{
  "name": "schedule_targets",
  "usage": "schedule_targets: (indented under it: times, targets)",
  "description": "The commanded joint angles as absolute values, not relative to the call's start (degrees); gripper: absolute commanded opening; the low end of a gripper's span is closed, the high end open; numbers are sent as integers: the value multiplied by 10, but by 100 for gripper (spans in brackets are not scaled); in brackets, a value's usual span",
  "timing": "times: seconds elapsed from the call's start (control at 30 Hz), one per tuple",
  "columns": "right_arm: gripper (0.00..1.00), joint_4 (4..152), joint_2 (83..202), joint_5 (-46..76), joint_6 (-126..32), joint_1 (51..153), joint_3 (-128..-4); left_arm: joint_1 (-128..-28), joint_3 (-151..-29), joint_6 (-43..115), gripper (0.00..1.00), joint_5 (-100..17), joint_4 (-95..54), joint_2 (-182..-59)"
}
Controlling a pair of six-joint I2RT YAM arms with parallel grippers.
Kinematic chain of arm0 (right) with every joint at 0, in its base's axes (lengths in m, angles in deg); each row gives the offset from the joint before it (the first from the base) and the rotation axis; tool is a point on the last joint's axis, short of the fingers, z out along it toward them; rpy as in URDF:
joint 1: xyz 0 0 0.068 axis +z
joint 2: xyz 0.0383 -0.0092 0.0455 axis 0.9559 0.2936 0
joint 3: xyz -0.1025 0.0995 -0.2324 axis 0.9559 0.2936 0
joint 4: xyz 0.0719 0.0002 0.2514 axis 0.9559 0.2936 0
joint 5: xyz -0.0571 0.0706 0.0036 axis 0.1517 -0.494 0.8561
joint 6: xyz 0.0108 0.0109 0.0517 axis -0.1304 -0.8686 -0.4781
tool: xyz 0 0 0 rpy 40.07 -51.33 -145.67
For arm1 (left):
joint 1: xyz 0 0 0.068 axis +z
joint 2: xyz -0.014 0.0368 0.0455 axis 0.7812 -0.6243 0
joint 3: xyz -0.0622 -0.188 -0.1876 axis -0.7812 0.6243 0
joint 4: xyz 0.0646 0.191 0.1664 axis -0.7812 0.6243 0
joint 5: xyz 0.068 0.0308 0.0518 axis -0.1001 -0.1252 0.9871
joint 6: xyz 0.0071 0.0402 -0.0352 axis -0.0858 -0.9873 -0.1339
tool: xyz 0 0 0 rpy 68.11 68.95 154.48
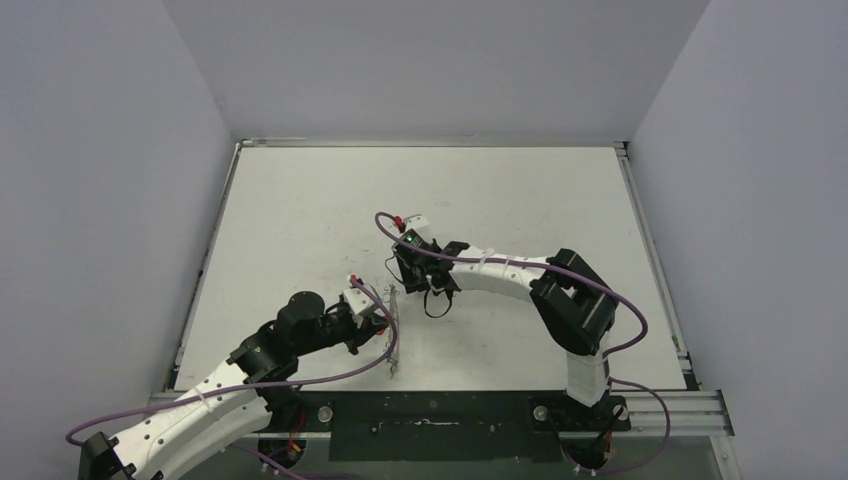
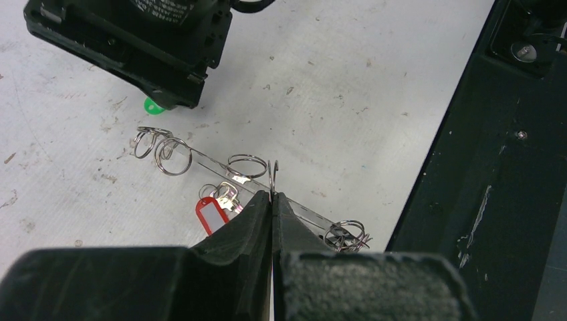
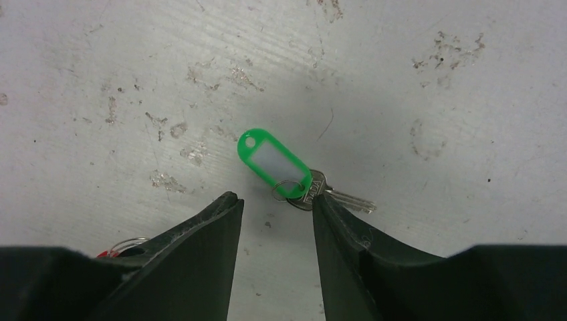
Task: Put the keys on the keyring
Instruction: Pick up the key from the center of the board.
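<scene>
A: Where does everything sit?

B: The left gripper [image 2: 272, 200] is pinched tight on the wire of the keyring [image 2: 204, 159], holding it up off the table [image 3: 434, 100] near the middle of the near edge. The red-tagged key [image 2: 211, 215] sits right against that wire and looks to be hanging from it, though I can't be sure. The green-tagged key [image 3: 287, 172] lies flat on the table just beyond the keyring, a little to the right.

A: And the right gripper [image 3: 274, 199]?

B: It is low over the green key with the jaws apart. The key's small ring [image 3: 286, 189] is in the gap, one finger is right at the metal head, and nothing is clamped.

A: How will the key handle?

B: My guess is very light, thin and stiff, so it lies flush and may skate away or flip under a closing finger. The bare metal is probably slippery, while the plastic tag is thicker and kinder to pads.

A: So where should it grip?

B: Across the head or the tag, leaving the small ring free for threading — the keyring wire looks springy and may flex when pushed
</scene>
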State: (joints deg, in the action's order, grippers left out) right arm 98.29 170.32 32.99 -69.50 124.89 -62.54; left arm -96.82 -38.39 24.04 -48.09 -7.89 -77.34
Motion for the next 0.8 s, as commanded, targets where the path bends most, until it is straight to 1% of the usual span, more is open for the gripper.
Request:
schedule_targets:
  times: [0.0, 0.17, 0.23, 0.4, 0.7, 0.77]
  targets:
    - [44, 1033, 1719, 383, -712, 1269, -655, -970, -410, 237, 0, -484, -101, -769]
    - [44, 1039, 1739, 403, -720, 1277, -661, -970, -408, 237, 0, -485, -98, -765]
    - [40, 1037, 1742, 406, -719, 1277, -661, -970, -408, 237, 0, -485, -97, -763]
    - [37, 1023, 1748, 417, -711, 1277, -661, -971, -407, 238, 0, -486, -96, -757]
    - [39, 1031, 1767, 431, -698, 1276, -687, -970, -404, 239, 0, -488, -98, -757]
    - [34, 1033, 1773, 429, -695, 1276, -693, -970, -404, 239, 0, -488, -98, -756]
